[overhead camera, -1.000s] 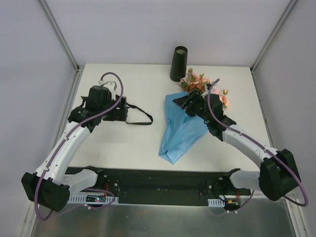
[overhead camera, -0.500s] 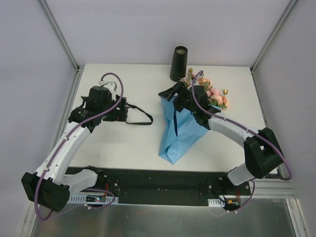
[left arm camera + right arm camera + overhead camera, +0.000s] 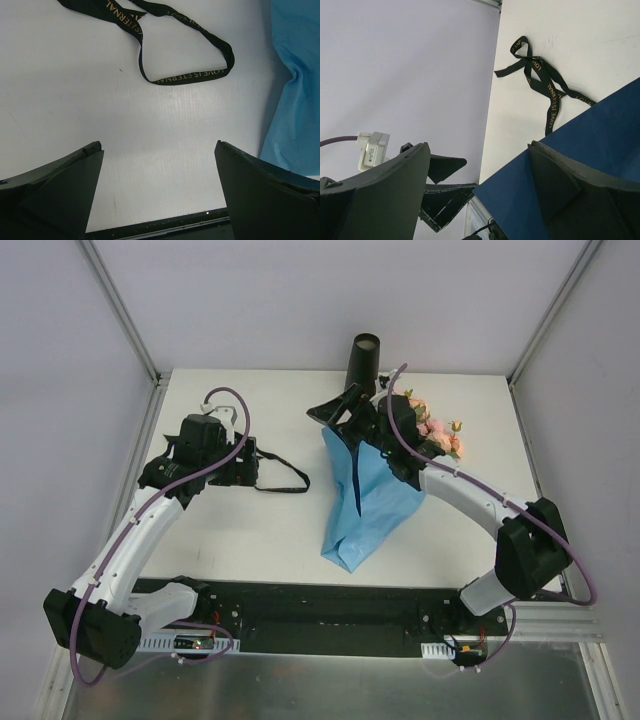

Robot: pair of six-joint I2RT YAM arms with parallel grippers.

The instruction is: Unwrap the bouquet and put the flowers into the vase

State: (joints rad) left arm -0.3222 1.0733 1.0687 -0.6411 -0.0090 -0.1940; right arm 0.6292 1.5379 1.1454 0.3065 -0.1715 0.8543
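The blue wrapping paper (image 3: 370, 502) lies spread on the white table, and the pink and orange flowers (image 3: 434, 433) lie at its upper right edge. The black vase (image 3: 364, 365) stands upright at the back. The black ribbon (image 3: 285, 480) lies loose to the left of the paper. My right gripper (image 3: 336, 406) hovers open over the paper's top left corner, just in front of the vase. In the right wrist view the paper (image 3: 600, 135) reaches in beside the right finger, unclamped. My left gripper (image 3: 243, 467) is open by the ribbon (image 3: 190, 77), holding nothing.
Grey walls and metal corner posts enclose the table on three sides. The right wrist view shows the ribbon (image 3: 545, 80) and the left arm's fingers (image 3: 445, 192) beyond the paper. The black base rail (image 3: 320, 615) runs along the near edge.
My right gripper has swung up and to the left from over the paper towards the vase, and its jaws have opened wide. The paper's top corner has shifted left. The left arm has not moved.
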